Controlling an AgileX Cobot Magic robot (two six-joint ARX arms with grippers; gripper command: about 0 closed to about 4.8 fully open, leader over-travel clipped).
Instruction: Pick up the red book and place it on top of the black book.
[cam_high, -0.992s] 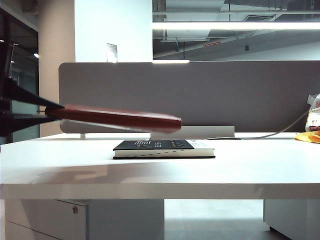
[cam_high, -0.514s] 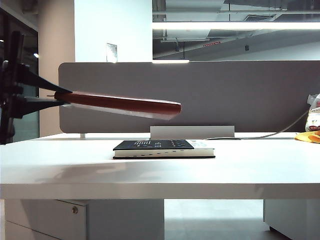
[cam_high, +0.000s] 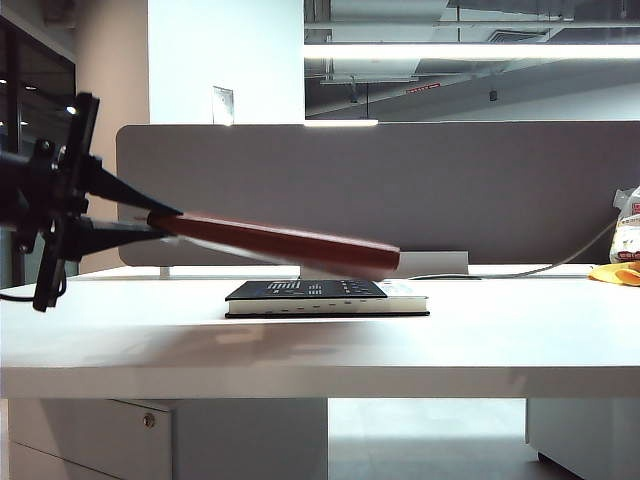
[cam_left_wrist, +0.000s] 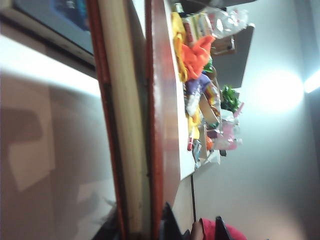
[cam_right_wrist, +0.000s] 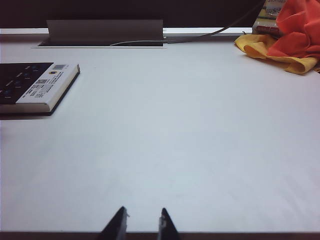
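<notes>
The red book (cam_high: 290, 243) hangs in the air, held by one short edge and tilted with its far end lowest. That far end hovers just above the black book (cam_high: 320, 292), which lies flat on the white table (cam_high: 500, 340). My left gripper (cam_high: 168, 222) is shut on the red book at the left of the exterior view. In the left wrist view its dark fingers clamp both maroon covers (cam_left_wrist: 159, 100) at my left gripper (cam_left_wrist: 142, 227). My right gripper (cam_right_wrist: 141, 220) stands low over the table, jaws narrowly open and empty, with the black book (cam_right_wrist: 30, 87) well off to one side.
A grey partition (cam_high: 400, 190) closes off the back of the table. An orange and yellow cloth (cam_right_wrist: 285, 40) and a snack bag (cam_high: 628, 235) lie at the far right. A grey cable box (cam_right_wrist: 105, 31) and a cable (cam_right_wrist: 210, 34) sit behind the black book.
My left gripper has moved right with the red book. The book's far end has dropped and now reaches over the black book. The right arm has stayed still.
</notes>
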